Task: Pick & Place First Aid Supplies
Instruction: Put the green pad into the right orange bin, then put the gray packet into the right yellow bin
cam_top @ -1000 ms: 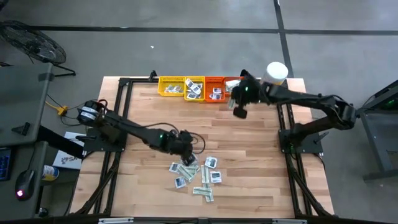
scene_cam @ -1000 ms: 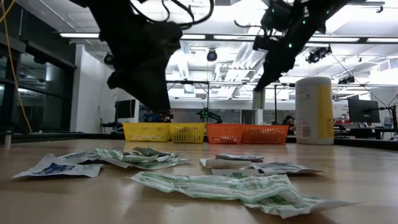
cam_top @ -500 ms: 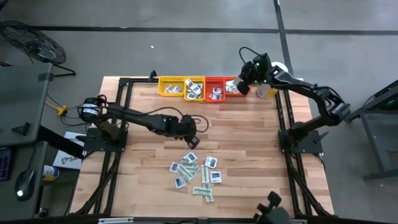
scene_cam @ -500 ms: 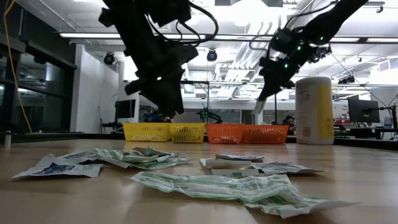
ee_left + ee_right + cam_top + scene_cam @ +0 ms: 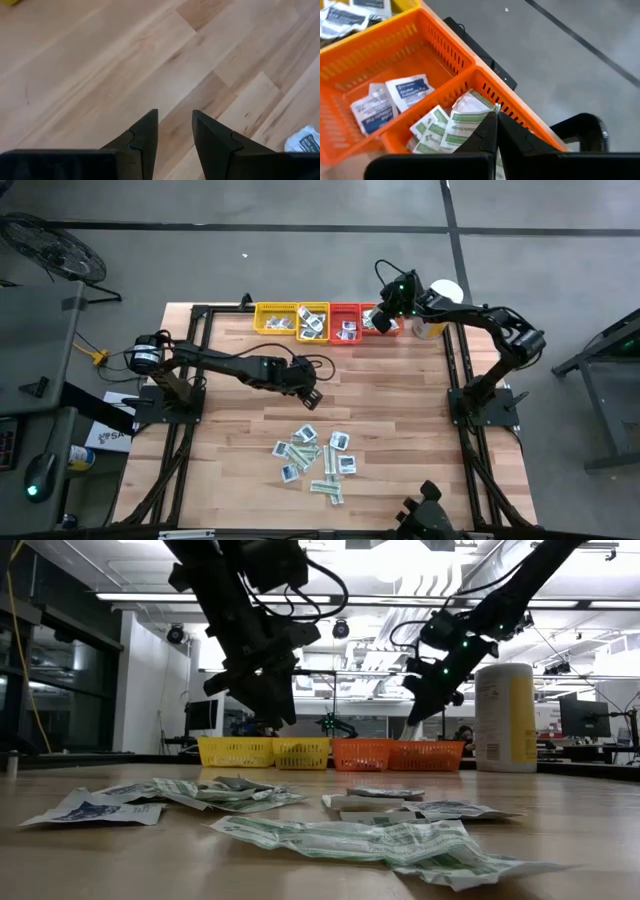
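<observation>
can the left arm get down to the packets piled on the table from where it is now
Probably yes. The left gripper hangs over bare wood just beside the packet pile, fingers apart and empty, nothing between them. The right gripper is away at the orange trays.

Dark blue printed label on a small white square paper packet (image 5: 408,90) in the orange plastic tray (image 5: 445,57), wording too small to read, faint print on the tall white-and-yellow cylindrical canister (image 5: 504,717), also unreadable
</observation>
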You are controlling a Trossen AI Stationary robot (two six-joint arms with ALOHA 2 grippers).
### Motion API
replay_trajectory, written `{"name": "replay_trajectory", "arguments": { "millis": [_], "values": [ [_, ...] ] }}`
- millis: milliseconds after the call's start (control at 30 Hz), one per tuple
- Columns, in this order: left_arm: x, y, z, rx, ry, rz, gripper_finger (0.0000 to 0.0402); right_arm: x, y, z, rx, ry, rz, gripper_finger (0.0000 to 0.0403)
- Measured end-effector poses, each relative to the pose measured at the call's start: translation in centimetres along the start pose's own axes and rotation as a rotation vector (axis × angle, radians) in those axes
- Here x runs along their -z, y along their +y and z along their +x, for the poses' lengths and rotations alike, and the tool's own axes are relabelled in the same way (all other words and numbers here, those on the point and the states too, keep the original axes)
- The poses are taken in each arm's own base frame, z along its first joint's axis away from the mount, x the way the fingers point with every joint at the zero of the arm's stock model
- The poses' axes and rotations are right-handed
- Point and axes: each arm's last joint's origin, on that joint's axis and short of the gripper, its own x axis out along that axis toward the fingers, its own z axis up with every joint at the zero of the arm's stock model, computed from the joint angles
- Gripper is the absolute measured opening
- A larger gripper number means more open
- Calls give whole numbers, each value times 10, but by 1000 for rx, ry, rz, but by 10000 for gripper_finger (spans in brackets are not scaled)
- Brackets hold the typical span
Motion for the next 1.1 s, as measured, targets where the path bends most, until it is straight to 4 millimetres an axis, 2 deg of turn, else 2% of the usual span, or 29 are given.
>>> {"name": "replay_trajectory", "arguments": {
  "millis": [233, 433, 533, 800, 900, 1100],
  "values": [
    [-1, 2, 0, -7, -3, -7, 119, 9, -2, 14, 69, 59, 135, 1],
    [-3, 3, 1, -8, -2, -13, 119, 8, -3, 13, 115, 47, 138, 15],
    [-3, 3, 1, -7, -2, -13, 119, 8, -3, 13, 99, 44, 138, 35],
    [-2, 3, 1, -3, 2, -12, 119, 10, -2, 10, 99, 86, 204, 120],
    [-2, 2, 1, 7, 13, -11, 119, 4, -3, 4, 98, 95, 202, 143],
    [-1, 2, 1, 14, 20, -11, 119, -26, -6, -22, 109, 42, 178, 165]
  ]
}}
